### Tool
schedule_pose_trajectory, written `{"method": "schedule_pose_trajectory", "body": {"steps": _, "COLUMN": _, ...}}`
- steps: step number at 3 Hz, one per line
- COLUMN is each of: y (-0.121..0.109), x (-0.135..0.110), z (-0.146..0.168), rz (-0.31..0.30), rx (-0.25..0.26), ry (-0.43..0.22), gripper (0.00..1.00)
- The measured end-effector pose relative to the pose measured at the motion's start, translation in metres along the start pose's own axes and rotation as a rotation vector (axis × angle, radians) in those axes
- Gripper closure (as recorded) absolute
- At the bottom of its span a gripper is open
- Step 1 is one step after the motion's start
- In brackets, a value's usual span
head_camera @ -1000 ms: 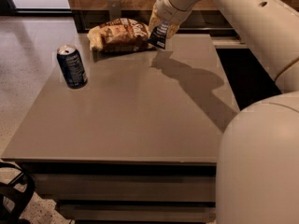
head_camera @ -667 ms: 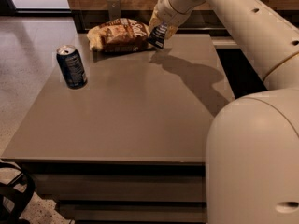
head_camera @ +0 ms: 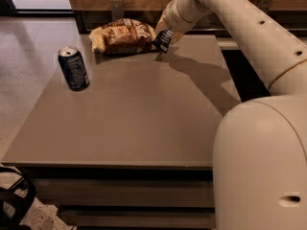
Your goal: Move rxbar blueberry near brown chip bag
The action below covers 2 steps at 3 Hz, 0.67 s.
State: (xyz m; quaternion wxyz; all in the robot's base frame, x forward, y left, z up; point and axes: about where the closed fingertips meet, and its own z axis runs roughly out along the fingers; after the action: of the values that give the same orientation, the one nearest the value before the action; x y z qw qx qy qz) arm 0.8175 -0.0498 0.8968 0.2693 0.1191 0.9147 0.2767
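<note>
Gripper: the gripper (head_camera: 166,31) is at the far edge of the table (head_camera: 144,123), its fingers pinching the top of the rxbar blueberry (head_camera: 163,40).
Bar: hangs tilted, just beside the right end of the brown chip bag (head_camera: 123,35).
Risk: letting go while it is tilted may tip the bar against the bag, and lowering further may shove the bag.
Soda can (head_camera: 73,68): stands well apart on the left.

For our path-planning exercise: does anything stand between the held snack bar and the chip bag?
Nothing visible does. The gripper holds the snack bar just beside the chip bag, only bare table between; the soda can stands well away.
</note>
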Motion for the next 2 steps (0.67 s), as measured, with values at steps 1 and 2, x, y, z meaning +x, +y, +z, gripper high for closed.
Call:
{"method": "schedule_pose_trajectory", "body": {"steps": 1, "y": -0.021, "x": 0.011, "z": -0.01, "rz": 0.057, "rx": 0.064, "ry": -0.036, "gripper": 1.0}}
{"method": "schedule_pose_trajectory", "body": {"steps": 2, "y": -0.028, "x": 0.027, "z": -0.014, "rz": 0.047, "rx": 0.126, "ry": -0.028, "gripper": 0.96}}
